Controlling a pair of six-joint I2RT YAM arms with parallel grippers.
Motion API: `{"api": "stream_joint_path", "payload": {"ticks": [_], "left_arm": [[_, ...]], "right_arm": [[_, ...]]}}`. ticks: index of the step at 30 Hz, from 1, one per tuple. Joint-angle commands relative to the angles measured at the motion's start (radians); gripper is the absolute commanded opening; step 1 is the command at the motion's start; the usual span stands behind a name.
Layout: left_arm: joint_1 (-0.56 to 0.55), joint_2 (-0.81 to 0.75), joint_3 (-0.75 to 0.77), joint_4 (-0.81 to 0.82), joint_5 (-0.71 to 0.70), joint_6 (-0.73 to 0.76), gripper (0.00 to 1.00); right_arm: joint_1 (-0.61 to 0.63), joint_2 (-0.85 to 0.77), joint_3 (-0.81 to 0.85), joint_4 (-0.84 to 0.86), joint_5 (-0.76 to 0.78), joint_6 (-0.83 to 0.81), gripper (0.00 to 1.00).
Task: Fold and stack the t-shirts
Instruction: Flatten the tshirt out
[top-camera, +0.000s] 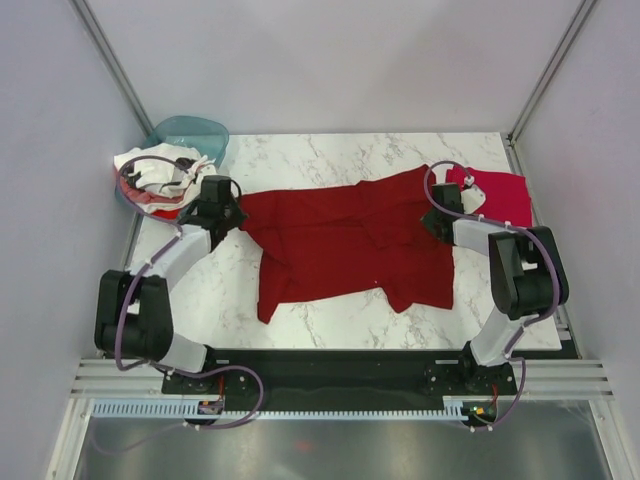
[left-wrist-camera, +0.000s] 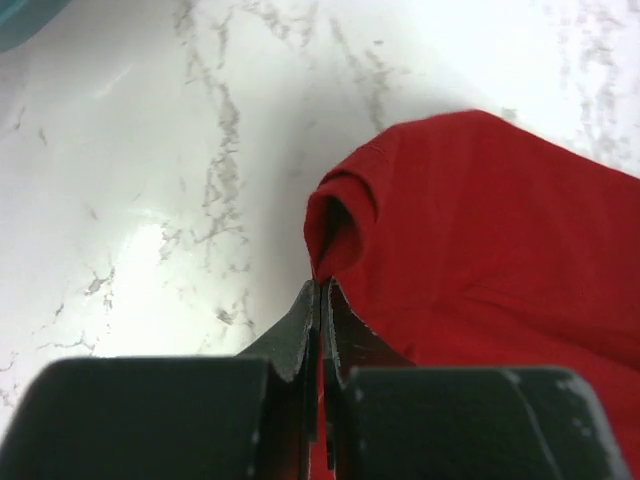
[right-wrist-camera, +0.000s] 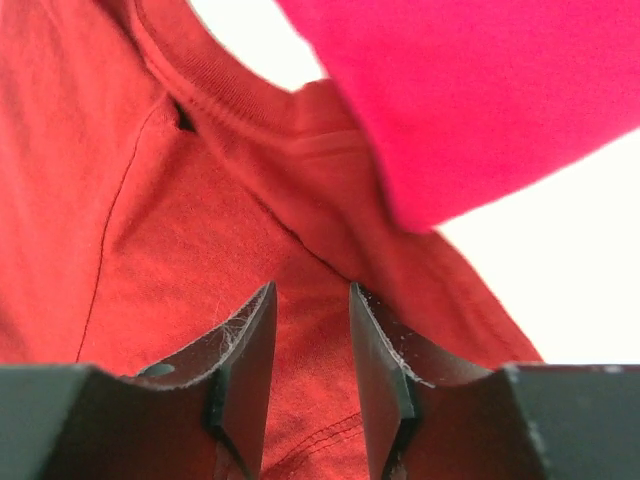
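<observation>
Your left fingers (left-wrist-camera: 310, 320) clamp the dark maroon cloth t-shirt (top-camera: 340, 240) at its left end. Your right fingers (right-wrist-camera: 258, 335) hover half-open, empty, over its collar end.

We see the dark red shirt (top-camera: 350, 240) covering the middle of the worktop (top-camera: 330, 158) from left to right. Bare marble runs along the far edge, between the basin (top-camera: 195, 130) heaped with white shirts (top-camera: 150, 172) in the far left corner and the pink shirt (top-camera: 500, 195) in the far right corner. We also find an open strip along the near edge and a bare patch toward the near left corner.
</observation>
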Motion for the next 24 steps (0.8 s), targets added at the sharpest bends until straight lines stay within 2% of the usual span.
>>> {"api": "stream_joint_path", "payload": {"ticks": [1,4,8,11,14,18,19,20,21,24], "left_arm": [[0.090,0.115,0.069,-0.019,0.024,-0.098,0.02],[0.130,0.179,0.124,-0.066,0.035,-0.125,0.02],[0.135,0.290,0.282,-0.149,-0.010,-0.038,0.02],[0.135,0.374,0.455,-0.183,0.003,0.057,0.02],[0.135,0.437,0.561,-0.211,0.038,0.106,0.02],[0.135,0.500,0.652,-0.273,-0.012,0.132,0.06],[0.135,0.515,0.669,-0.296,-0.029,0.132,0.14],[0.135,0.528,0.684,-0.341,-0.040,0.131,0.40],[0.135,0.538,0.721,-0.367,-0.047,0.131,0.47],[0.135,0.546,0.740,-0.419,-0.069,0.117,0.60]], "right_arm": [[-0.024,-0.028,-0.088,-0.108,0.076,0.044,0.43],[-0.033,-0.084,-0.125,-0.076,0.078,0.078,0.43],[-0.035,-0.137,-0.171,-0.049,0.079,0.083,0.45],[-0.036,-0.151,-0.173,-0.042,0.061,0.078,0.46],[-0.033,-0.142,-0.160,-0.034,0.027,0.066,0.49],[-0.033,-0.145,-0.157,-0.029,0.017,0.062,0.50],[-0.032,-0.145,-0.156,-0.028,0.017,0.058,0.52],[-0.029,-0.150,-0.154,-0.029,0.015,0.055,0.52],[-0.026,-0.151,-0.151,-0.026,0.010,0.048,0.53],[-0.016,-0.151,-0.143,-0.026,0.009,0.034,0.56]]}}
